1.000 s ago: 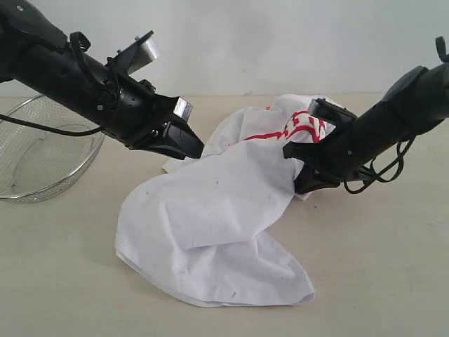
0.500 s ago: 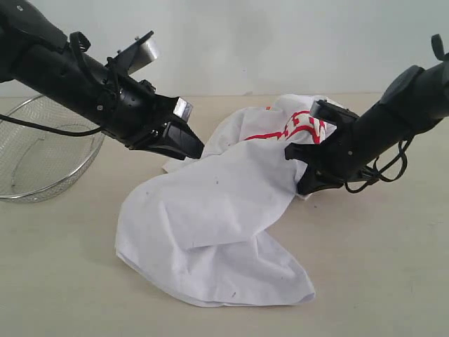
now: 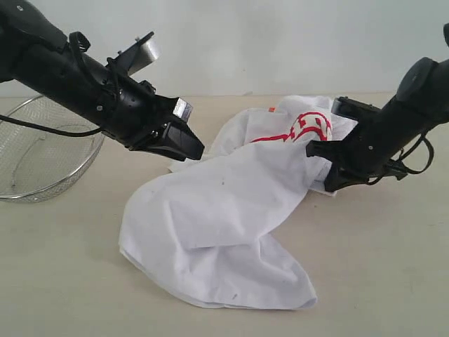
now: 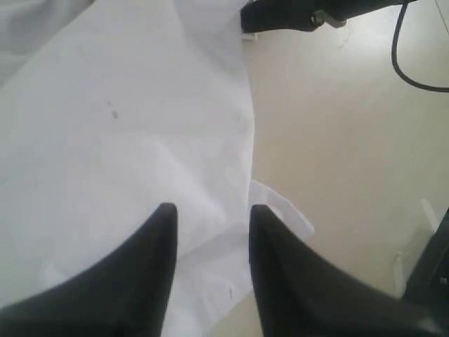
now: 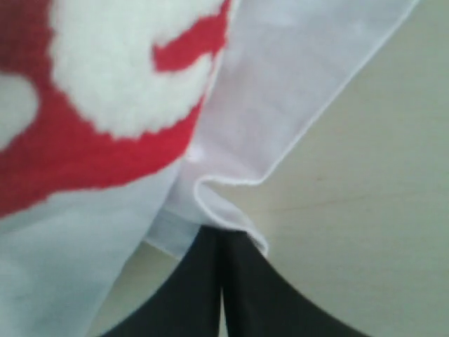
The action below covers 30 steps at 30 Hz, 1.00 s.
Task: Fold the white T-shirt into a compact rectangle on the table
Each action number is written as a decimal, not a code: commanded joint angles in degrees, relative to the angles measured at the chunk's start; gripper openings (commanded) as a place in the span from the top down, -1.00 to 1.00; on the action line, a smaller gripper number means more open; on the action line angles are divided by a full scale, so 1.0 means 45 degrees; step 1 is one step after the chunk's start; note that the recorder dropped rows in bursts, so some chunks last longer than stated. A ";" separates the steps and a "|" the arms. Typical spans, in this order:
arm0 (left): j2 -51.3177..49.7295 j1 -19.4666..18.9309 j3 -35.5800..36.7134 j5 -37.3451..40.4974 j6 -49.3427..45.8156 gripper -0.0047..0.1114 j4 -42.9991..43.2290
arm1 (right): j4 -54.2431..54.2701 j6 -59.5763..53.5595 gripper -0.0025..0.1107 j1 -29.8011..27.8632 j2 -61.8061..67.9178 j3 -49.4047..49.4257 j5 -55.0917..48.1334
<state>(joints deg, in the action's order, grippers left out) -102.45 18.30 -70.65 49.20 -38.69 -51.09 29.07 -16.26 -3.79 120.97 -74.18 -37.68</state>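
Observation:
The white T-shirt (image 3: pixel 210 217) lies crumpled on the table (image 3: pixel 386 267), its red band of lettering (image 3: pixel 309 128) bunched at the back right. My right gripper (image 3: pixel 320 166) is shut on a hemmed edge of the shirt there. In the right wrist view the hem (image 5: pixel 231 217) folds over the closed tips of that gripper (image 5: pixel 223 233), beside the red print (image 5: pixel 105 140). My left gripper (image 3: pixel 196 150) hangs open just above the shirt's back left part. In the left wrist view, white cloth (image 4: pixel 126 140) shows between the spread fingers of the left gripper (image 4: pixel 214 208), untouched.
A wire mesh bowl (image 3: pixel 42 147) stands at the far left behind the left arm. Bare tabletop (image 4: pixel 351 140) runs along the shirt's edge. A black cable (image 3: pixel 414 158) loops off the right arm. The right arm (image 4: pixel 295 14) shows in the left wrist view.
My right gripper has moved to the right with the shirt's edge in it, dragging the printed part that way. The left arm has not moved.

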 commanded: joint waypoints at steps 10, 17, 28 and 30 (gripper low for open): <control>0.0248 0.0052 -0.0007 0.0116 -0.0077 0.35 -0.0113 | -0.2280 0.0117 0.96 -0.1479 0.0460 -0.1442 -0.0102; 0.0098 0.0052 -0.1089 0.0089 -0.0077 0.35 -0.0264 | -0.2317 0.0171 0.96 -0.1423 0.0945 -0.1727 -0.0561; -0.3752 0.0052 -0.5909 0.1220 -0.0291 0.58 -0.0309 | -0.2194 0.0148 0.96 -0.1423 0.1104 -0.1727 -0.0808; -0.4581 0.0052 -0.6729 0.1718 -0.0762 0.77 -0.0360 | -0.2194 0.0123 0.96 -0.1423 0.1104 -0.1727 -0.0864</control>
<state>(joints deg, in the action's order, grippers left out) -118.90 18.30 -96.38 53.96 -39.71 -52.41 20.02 -15.53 -9.85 124.09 -82.37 -40.88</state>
